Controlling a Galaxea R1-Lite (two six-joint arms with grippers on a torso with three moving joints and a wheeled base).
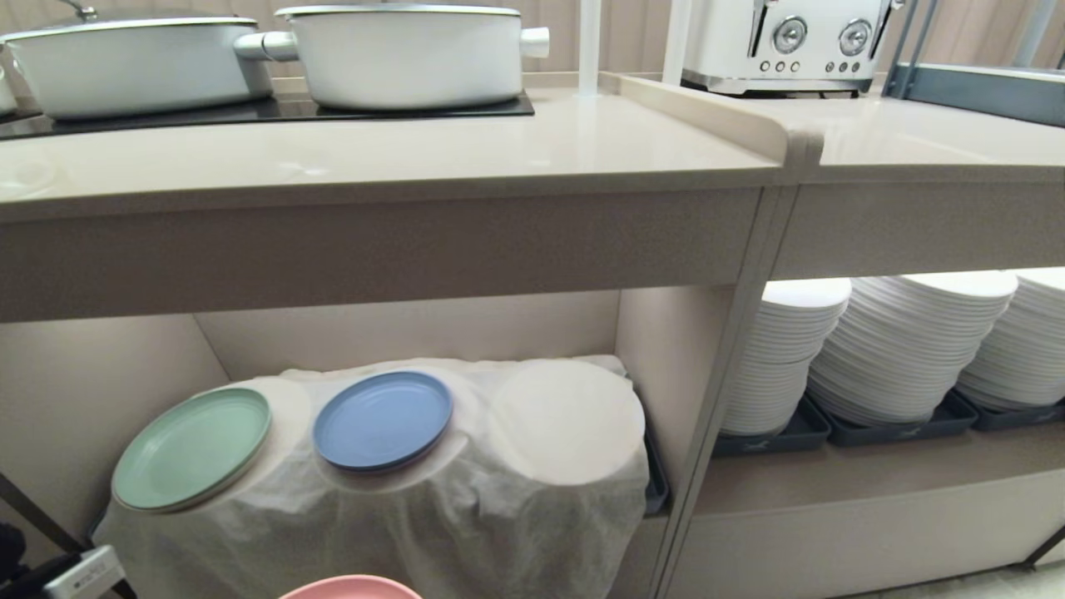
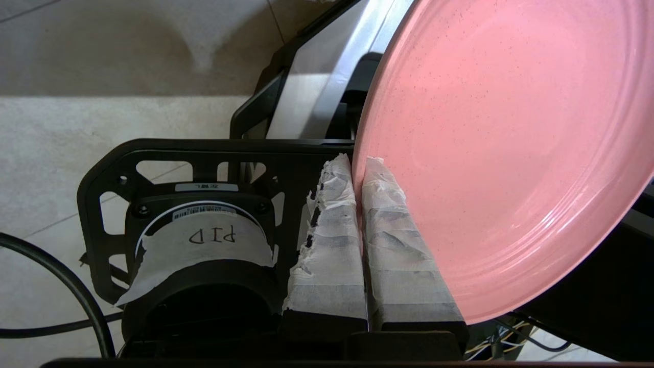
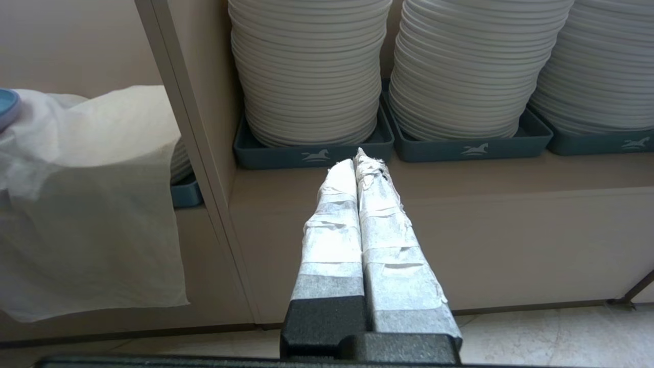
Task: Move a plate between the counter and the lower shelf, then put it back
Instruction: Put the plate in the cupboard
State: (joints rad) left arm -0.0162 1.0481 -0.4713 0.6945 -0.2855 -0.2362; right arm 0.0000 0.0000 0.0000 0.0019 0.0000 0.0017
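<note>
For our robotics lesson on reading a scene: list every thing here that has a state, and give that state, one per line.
pink plate: gripped by its rim, off any surface
left gripper: shut on the plate
right gripper: shut, empty
blue plate: resting on the cloth
mint-green plate: tilted on the cloth
counter: no plate on it

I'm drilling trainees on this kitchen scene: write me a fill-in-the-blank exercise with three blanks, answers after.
1. The left gripper is shut on the rim of the ____ plate.
2. On the white cloth in the lower shelf, the blue plate sits beside a ____ plate.
3. The right gripper holds ____.

Answers: pink; green; nothing
</note>
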